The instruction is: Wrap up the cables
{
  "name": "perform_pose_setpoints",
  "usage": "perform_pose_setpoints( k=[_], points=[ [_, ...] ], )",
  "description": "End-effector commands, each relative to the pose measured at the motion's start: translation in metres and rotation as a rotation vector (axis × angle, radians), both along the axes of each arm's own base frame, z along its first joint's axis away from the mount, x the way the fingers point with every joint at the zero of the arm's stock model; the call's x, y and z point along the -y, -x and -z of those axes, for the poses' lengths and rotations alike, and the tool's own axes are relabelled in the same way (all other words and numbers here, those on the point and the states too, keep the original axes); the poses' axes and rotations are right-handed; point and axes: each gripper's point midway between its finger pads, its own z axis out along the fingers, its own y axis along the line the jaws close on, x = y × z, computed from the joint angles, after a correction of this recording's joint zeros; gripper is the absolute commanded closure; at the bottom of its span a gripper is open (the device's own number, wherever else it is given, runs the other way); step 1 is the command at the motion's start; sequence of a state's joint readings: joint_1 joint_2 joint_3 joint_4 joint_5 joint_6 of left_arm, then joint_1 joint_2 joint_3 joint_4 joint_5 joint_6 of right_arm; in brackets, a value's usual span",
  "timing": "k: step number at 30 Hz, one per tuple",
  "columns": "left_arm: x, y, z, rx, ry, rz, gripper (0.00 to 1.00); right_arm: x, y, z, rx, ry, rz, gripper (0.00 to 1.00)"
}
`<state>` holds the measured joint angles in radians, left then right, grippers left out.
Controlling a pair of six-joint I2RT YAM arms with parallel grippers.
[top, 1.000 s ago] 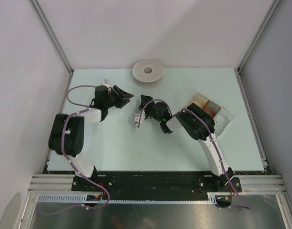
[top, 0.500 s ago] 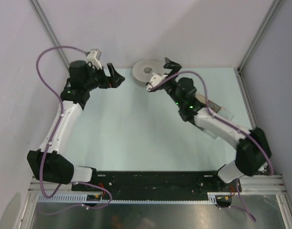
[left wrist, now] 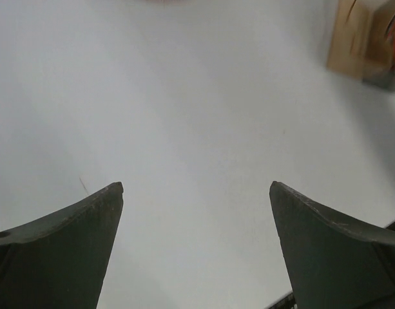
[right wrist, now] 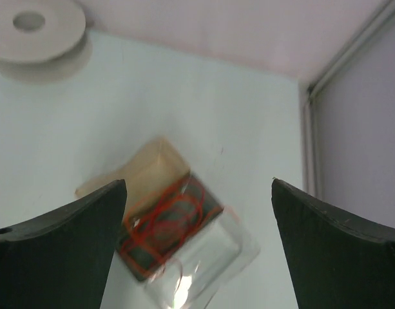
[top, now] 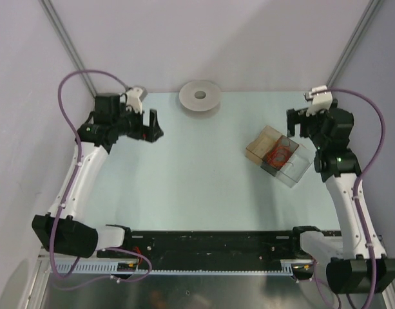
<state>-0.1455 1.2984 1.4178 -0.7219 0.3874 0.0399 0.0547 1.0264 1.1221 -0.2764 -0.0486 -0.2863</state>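
The thin dark grey-brown wire does not show in any view. The white spool (top: 200,96) lies flat at the back middle of the table, against the wall; it also shows in the right wrist view (right wrist: 36,26). My left gripper (top: 156,127) is open and empty above the back left of the table; in its wrist view (left wrist: 196,187) only bare table lies between the jaws. My right gripper (top: 295,123) is open and empty at the back right; in its wrist view (right wrist: 197,183) it hangs above a clear plastic box (right wrist: 203,257).
The clear box (top: 294,168) sits right of centre with a tan compartment and a small orange-red wire coil (top: 276,154) inside; the coil also shows in the right wrist view (right wrist: 162,222). The box corner shows in the left wrist view (left wrist: 361,38). Walls enclose the table.
The right arm swung from beside the spool to the back right corner, uncovering the clear box. The left gripper rose, moved slightly to the left and turned. Both grippers stay open.
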Motion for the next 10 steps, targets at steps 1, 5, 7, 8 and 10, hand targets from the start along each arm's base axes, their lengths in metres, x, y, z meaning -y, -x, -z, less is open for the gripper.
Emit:
perform_pose_setpoints(
  k=[1,5,7,8,10],
  points=[
    [-0.015,0.033,0.019,0.003,-0.074,-0.020,0.01,-0.007,0.044,0.040,-0.136,-0.134,-0.032,0.01],
    [-0.025,0.044,0.029,0.024,-0.100,-0.053,0.01,-0.009,0.059,0.040,-0.109,-0.156,-0.036,0.01],
    [-0.028,0.048,0.029,0.037,-0.107,-0.072,0.01,-0.008,0.062,0.036,-0.090,-0.159,-0.032,0.01],
    [-0.031,0.048,0.028,0.045,-0.113,-0.089,0.00,-0.008,0.063,0.033,-0.079,-0.157,-0.032,0.01],
    [-0.036,0.048,0.024,0.063,-0.127,-0.111,0.01,-0.008,0.064,0.026,-0.053,-0.156,-0.037,0.01]
  ],
)
